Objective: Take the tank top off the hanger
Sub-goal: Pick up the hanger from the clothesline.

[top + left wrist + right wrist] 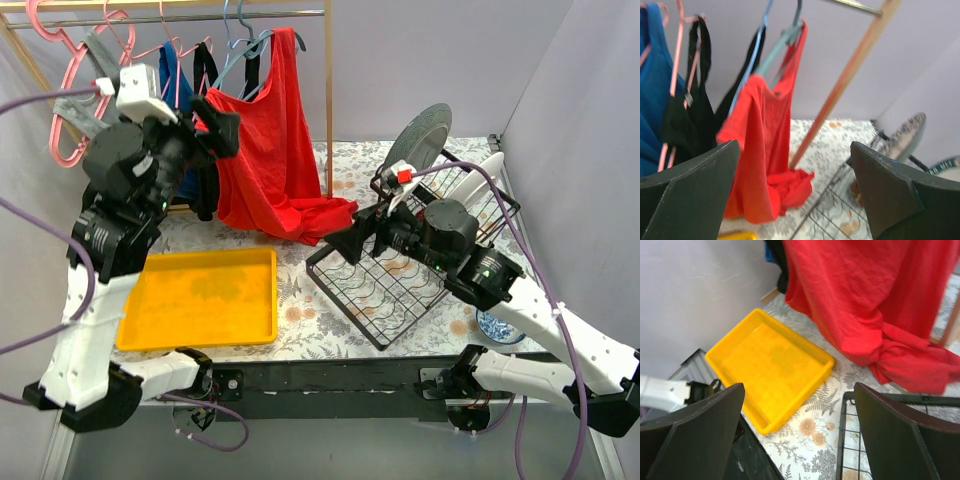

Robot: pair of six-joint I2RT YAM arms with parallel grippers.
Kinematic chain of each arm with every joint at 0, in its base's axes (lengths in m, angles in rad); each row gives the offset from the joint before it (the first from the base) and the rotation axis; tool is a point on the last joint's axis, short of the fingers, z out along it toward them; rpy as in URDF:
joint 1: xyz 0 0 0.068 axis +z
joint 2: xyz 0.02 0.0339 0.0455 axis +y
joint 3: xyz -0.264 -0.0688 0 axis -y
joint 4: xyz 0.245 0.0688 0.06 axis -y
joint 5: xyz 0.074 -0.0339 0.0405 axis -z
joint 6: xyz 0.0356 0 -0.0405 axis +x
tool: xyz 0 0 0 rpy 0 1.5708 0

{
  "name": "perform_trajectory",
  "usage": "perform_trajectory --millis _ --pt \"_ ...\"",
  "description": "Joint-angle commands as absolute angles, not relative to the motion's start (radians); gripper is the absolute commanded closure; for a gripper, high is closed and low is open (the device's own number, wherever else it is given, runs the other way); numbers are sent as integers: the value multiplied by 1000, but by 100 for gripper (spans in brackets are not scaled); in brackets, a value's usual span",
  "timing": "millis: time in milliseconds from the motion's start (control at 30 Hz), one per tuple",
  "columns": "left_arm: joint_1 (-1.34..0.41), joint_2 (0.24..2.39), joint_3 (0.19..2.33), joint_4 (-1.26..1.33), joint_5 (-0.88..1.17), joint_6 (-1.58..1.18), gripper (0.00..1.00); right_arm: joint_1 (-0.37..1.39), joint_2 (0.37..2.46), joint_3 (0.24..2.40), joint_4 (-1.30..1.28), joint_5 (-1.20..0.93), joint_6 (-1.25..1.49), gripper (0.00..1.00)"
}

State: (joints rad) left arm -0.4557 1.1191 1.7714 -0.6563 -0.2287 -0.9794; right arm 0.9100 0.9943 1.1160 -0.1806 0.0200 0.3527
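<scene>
The red tank top (270, 165) hangs from a blue-grey hanger (247, 48) on the rail, and its hem is bunched on the table (318, 220). In the left wrist view the red tank top (760, 150) droops from the hanger (782, 37), one strap high by the hook and the other shoulder lower. My left gripper (213, 135) is open, raised just left of the red cloth and holding nothing. High over the wire rack, my right gripper (352, 236) is also open. It faces the tank top's pooled hem (910, 365).
A blue top (178, 80) and a black top (205, 75) hang left of the red one, beside pink hangers (60, 45). The rack's wooden post (327, 100) stands right of it. A yellow tray (200, 298) lies front left; a wire dish rack (385, 290) holds a plate (420, 140).
</scene>
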Motion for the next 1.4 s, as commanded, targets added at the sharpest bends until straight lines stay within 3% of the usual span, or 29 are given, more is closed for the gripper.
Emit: perform_trajectory --millis 0,100,267,500,667,867,1033,1233,1367 --pt "-460 1236 1917 -654 -319 -890 8 913 919 1045 21 -145 308 1" --pt "-457 1339 2023 -667 -270 -853 10 913 907 1032 54 -227 285 2" --pt "-426 1525 2285 -810 -209 -862 20 913 908 1023 71 -346 241 1" --pt "-397 1505 2210 -762 -152 -858 26 913 884 1012 71 -331 226 1" --pt "-396 1514 2212 -767 -229 -821 22 913 874 1012 67 -310 206 2" --pt "-396 1456 2166 -640 -167 -764 19 913 882 1015 66 -311 203 1" --pt "-397 1503 2192 -675 -316 -703 17 913 887 1016 74 -311 202 2" --pt "-396 1552 2197 -726 -305 -715 22 914 881 1014 69 -311 213 2" --pt "-394 1557 2221 -742 -275 -721 33 913 867 999 75 -308 221 2"
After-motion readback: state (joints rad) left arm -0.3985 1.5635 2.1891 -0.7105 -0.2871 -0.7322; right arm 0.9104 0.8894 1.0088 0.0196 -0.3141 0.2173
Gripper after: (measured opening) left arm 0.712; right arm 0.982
